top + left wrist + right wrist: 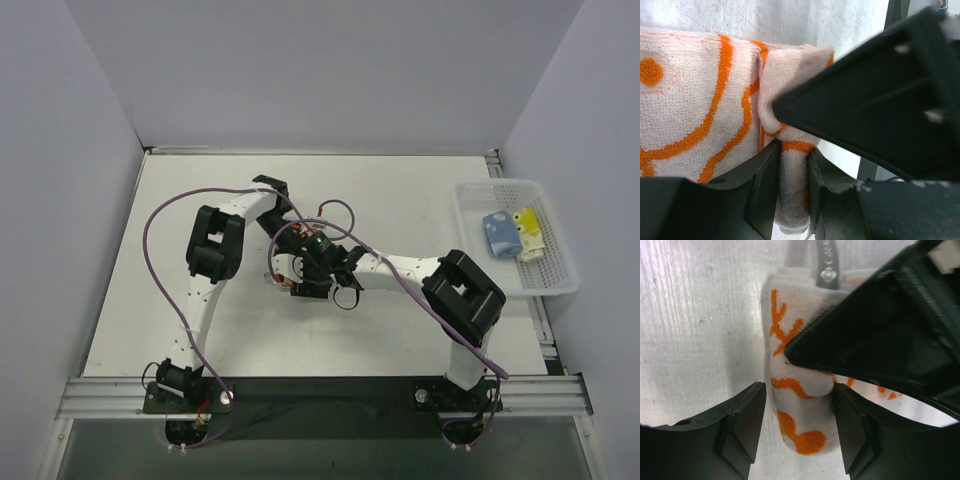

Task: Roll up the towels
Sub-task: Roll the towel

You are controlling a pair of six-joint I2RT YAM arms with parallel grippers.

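L gripper (791,152) pinches orange towel (700,100) fold; R gripper (800,390) straddles it, grip unclear.

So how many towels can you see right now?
3: blue towel and yellow towel in the basket, orange towel mid-table at the jaws. More may be hidden.

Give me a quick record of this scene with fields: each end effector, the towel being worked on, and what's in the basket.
left end effector: shut on a fold of the orange towel
right end effector: fingers either side of the orange towel's folded end; grip unclear
orange towel: on the table, mid-table between both arms
basket: white mesh, at the table's right edge; holds a blue towel and a yellow towel, both bundled
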